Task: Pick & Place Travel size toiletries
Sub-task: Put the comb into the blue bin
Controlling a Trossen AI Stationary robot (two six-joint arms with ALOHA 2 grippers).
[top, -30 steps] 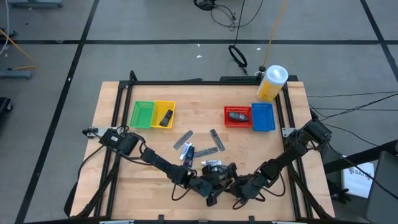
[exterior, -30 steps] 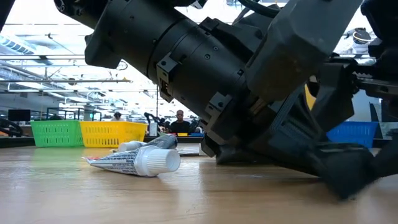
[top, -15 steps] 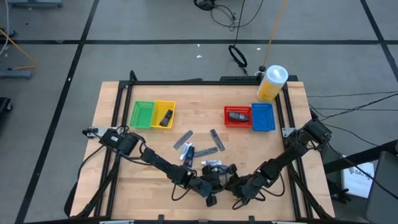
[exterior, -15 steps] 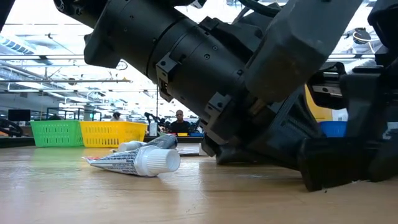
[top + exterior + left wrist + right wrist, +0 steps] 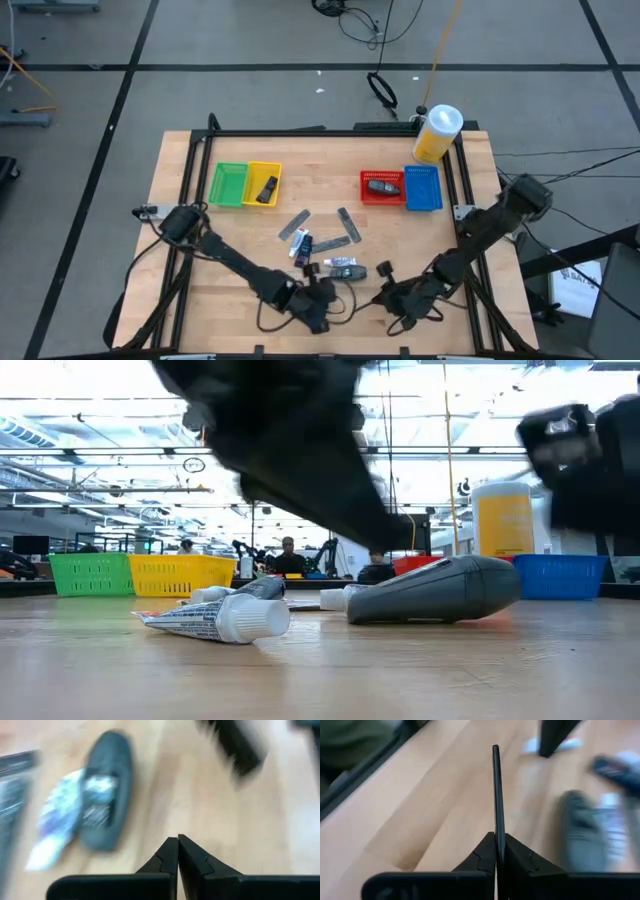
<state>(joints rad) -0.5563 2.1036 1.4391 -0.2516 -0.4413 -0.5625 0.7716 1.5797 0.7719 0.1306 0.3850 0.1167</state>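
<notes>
My right gripper [image 5: 496, 851] is shut on a thin dark sachet [image 5: 496, 790], near the table's front right of middle [image 5: 392, 283]. My left gripper [image 5: 178, 851] is shut and empty beside it [image 5: 328, 290], just near of a dark grey tube [image 5: 345, 266]. That tube [image 5: 440, 590] lies on its side on the wood, and a white tube [image 5: 215, 618] lies to its left. More sachets [image 5: 295, 225] lie flat mid-table. The yellow basket [image 5: 263, 183] and the red basket [image 5: 382, 186] each hold one dark item. My right gripper pinches one end of the dark sachet [image 5: 496, 832] between its two fingers. The sachet is seen edge-on and sticks straight out ahead, along the fingers. It is lifted clear of the table.
A green basket [image 5: 228, 183] adjoins the yellow one at the far left, and a blue basket [image 5: 424, 188] adjoins the red one at the far right. A big yellow white-capped jar [image 5: 437, 133] stands at the far right corner. A black frame [image 5: 190, 200] edges the table.
The two grippers, close together over the dark grey tube a second ago, have drawn apart. My left arm has risen, uncovering the tube in the low view. My right gripper has risen off the table with the sachet.
</notes>
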